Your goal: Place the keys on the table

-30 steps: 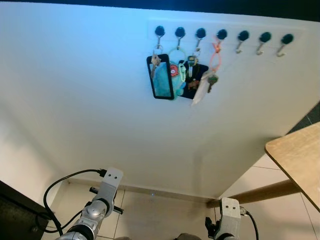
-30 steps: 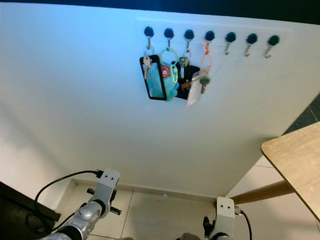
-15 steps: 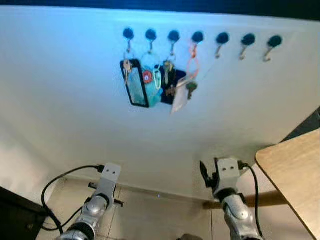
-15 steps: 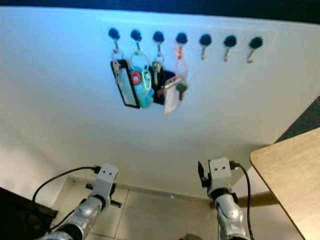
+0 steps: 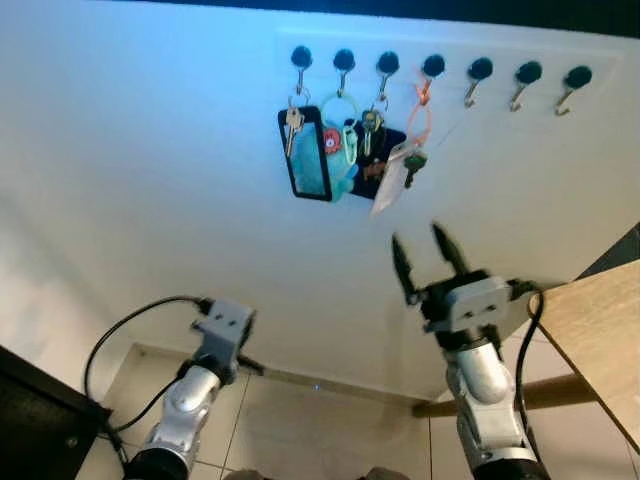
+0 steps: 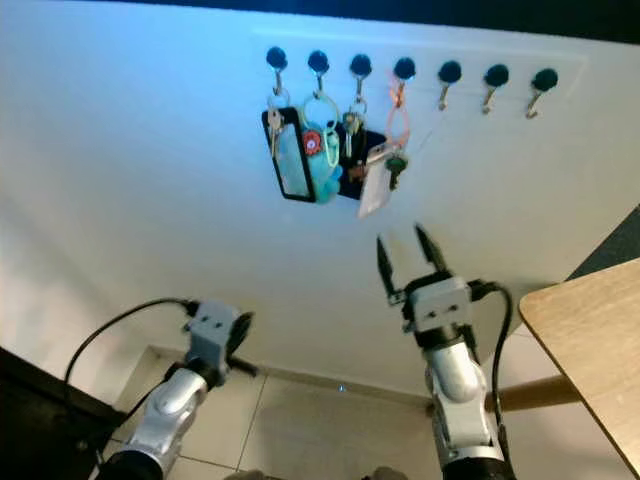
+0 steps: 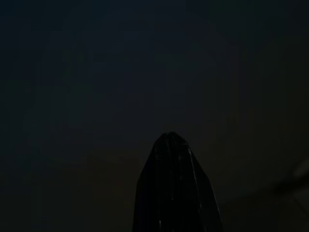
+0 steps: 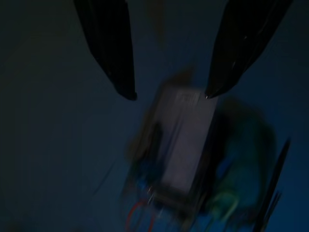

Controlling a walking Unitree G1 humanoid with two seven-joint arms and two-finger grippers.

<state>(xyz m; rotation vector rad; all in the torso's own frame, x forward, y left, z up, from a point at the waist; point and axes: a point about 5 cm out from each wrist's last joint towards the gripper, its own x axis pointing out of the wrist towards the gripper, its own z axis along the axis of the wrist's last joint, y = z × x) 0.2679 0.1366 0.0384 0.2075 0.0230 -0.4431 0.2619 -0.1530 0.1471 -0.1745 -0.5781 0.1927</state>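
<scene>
On the white wall (image 5: 150,180), a row of seven dark hooks (image 5: 433,67) runs along a pale strip near the top. The four hooks toward the robot's left carry the keys (image 5: 372,125) as a tight cluster: a black-framed rectangular tag (image 5: 307,153), a turquoise ring with a red charm (image 5: 331,139), a dark pouch behind them, and an orange loop (image 5: 428,105) bearing a white tag (image 5: 392,187) and a green-capped key (image 5: 413,160). The three hooks toward the right are bare. Right gripper (image 5: 424,255): raised on its silver arm, fingers (image 5: 401,266) spread apart and pointing up, just below the white tag and not touching the cluster; the right wrist view, blurred, shows the pale tag (image 8: 186,140) beyond the two parted black fingertips (image 8: 124,87). Left gripper (image 7: 175,145): low near the tiled floor (image 5: 340,425), arm moving with a black cable; the dark left wrist view shows its fingers pressed together in a single point. Wooden table (image 5: 605,335): corner at the right edge of the head views, well apart from the keys
</scene>
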